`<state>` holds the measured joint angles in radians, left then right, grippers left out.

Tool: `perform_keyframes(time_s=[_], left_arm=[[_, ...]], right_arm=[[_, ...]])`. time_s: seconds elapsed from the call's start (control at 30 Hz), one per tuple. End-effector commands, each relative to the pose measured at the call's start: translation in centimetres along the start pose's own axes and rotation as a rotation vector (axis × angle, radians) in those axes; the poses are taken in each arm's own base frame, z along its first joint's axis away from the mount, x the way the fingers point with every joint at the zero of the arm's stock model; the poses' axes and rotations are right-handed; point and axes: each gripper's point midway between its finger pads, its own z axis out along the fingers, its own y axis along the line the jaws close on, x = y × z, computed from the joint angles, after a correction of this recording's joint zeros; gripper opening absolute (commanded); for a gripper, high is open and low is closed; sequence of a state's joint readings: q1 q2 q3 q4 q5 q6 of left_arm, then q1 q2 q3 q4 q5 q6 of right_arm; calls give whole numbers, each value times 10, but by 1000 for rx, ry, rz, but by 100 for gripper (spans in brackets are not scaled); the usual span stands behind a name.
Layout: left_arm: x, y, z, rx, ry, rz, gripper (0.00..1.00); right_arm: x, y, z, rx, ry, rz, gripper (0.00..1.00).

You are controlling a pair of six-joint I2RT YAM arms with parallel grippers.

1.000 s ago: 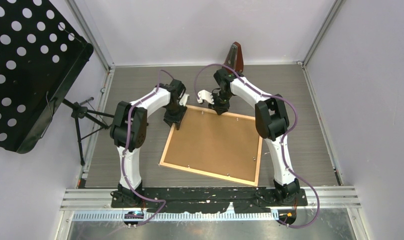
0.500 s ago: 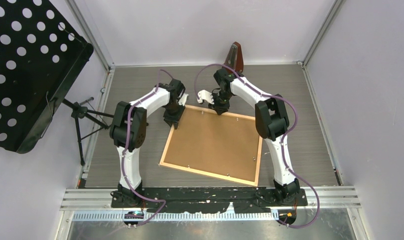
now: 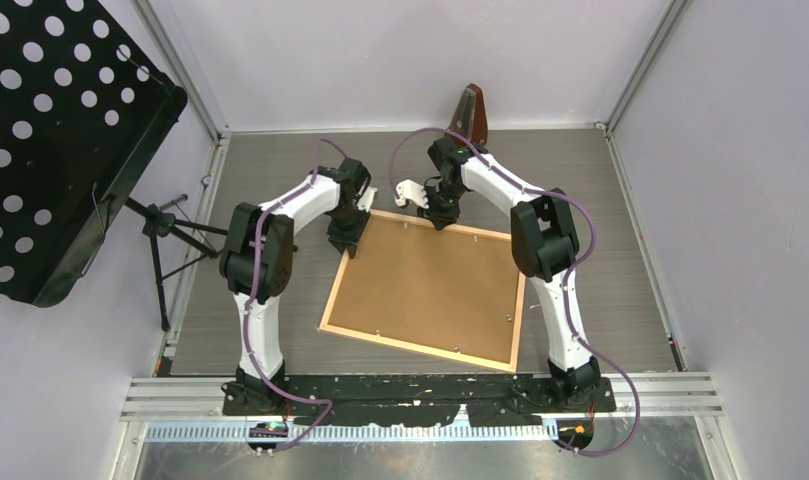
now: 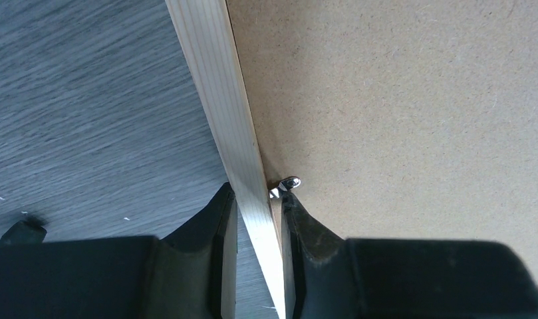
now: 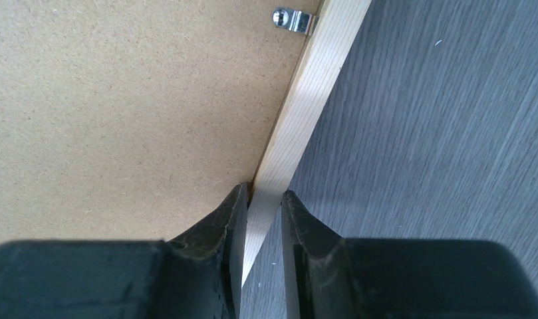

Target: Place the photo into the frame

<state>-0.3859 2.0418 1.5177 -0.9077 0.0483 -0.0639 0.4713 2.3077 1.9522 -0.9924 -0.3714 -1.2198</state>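
Note:
The light-wood frame [image 3: 420, 346] lies face down in the middle of the table with a brown backing board [image 3: 425, 285] filling it. The photo is hidden. My left gripper [image 3: 348, 245] is at the frame's far left corner. In the left wrist view it [image 4: 256, 189] is shut on the frame's moulding [image 4: 216, 80], beside a small metal clip [image 4: 289, 181]. My right gripper [image 3: 442, 222] is on the far edge. Its jaws [image 5: 263, 189] pinch the moulding [image 5: 319, 66] below another clip [image 5: 289, 18].
A black perforated music stand [image 3: 50, 130] on a tripod [image 3: 165, 235] stands at the left wall. A brown wedge-shaped object [image 3: 470, 112] leans at the back wall. Grey wood-grain table [image 3: 600, 250] surrounds the frame, with walls on three sides.
The left gripper's jaws have narrowed slightly onto the frame's edge. Both arms and the frame stay where they were.

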Motion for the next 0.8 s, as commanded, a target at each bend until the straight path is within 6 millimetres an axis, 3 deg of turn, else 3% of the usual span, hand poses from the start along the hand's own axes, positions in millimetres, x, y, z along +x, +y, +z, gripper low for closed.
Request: perform_keyframes(time_s=[0.0, 0.07, 0.23, 0.33, 0.5, 0.77], left_arm=[[-24, 0, -13, 5, -115, 34, 7], [-25, -4, -16, 24, -125, 38, 10], [-26, -6, -23, 32, -150, 36, 41], [-25, -4, -25, 21, -155, 34, 53], [-24, 0, -29, -2, -162, 39, 58], [-17, 3, -28, -17, -157, 46, 56]], right_arm=[[-3, -5, 0, 24, 10, -57, 6], [-3, -5, -1, 26, 9, -58, 6], [-4, -5, 0, 27, 12, -60, 6], [-3, -5, 0, 27, 12, -58, 6], [-4, -6, -2, 30, 12, -61, 6], [-9, -7, -5, 37, -3, -56, 6]])
